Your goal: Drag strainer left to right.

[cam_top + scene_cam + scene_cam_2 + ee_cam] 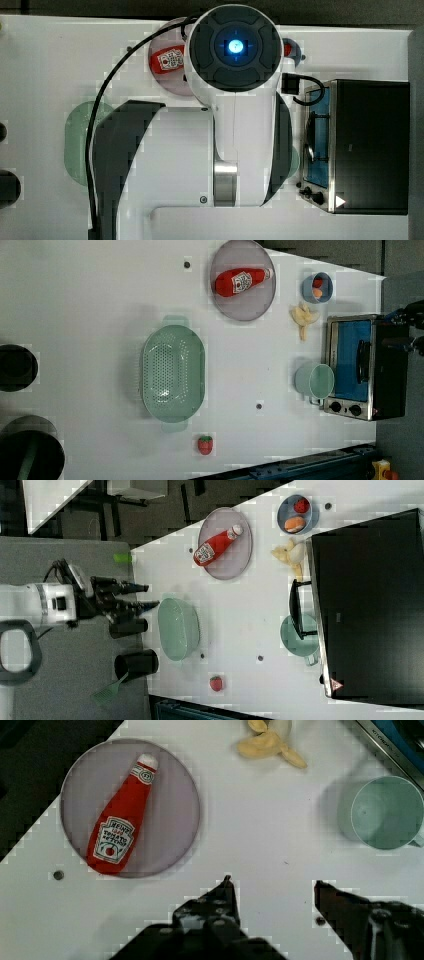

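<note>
The strainer [173, 372] is a pale mint-green oval colander with a perforated centre, lying flat on the white table [100, 315]. In the right view the strainer [178, 628] sits near the table's left edge. In the top view one end of the strainer [75, 142] shows past the arm. My gripper [152, 595] hangs above the table to the right of the strainer, open and holding nothing. In the wrist view the gripper [272, 887] has bare table between its dark fingers [225, 900].
A grey plate [260, 300] carries a ketchup bottle [240, 281]. Beside it are a blue bowl [317, 287] and a banana [304, 317]. A mint-green cup [315, 380] stands against the toaster oven [360, 367]. A strawberry [205, 445] and two black containers [135, 664] are nearby.
</note>
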Motion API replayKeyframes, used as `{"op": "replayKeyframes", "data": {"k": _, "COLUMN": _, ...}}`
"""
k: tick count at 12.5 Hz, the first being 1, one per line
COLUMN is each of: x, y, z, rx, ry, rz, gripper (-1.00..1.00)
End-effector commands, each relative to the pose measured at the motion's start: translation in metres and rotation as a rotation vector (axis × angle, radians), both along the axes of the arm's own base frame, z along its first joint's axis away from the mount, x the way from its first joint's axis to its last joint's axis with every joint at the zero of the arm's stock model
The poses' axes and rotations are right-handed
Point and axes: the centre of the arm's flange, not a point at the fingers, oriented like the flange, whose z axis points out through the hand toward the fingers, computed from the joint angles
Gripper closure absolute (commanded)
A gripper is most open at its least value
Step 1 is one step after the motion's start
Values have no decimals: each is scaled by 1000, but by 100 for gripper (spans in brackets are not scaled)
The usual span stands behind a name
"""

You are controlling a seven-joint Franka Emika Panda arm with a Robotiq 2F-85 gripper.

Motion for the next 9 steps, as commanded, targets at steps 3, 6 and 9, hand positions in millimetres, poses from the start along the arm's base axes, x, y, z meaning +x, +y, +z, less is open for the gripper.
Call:
{"op": "replayKeyframes", "data": {"k": 3, "x": -136, "y": 5, "z": 59, "rx": -19, "ry": 15, "rz": -20, "gripper": -99}}
{"op": "replayKeyframes", "data": {"k": 6, "x": -127, "y": 68, "z": 48, "rx": -12, "ry": -2, "rz": 91, "gripper": -100}}
{"op": "replayKeyframes", "data": {"k": 9, "x": -114, "y": 150, "z": 11, "rx": -48, "ry": 3, "rz": 136, "gripper": -100}}
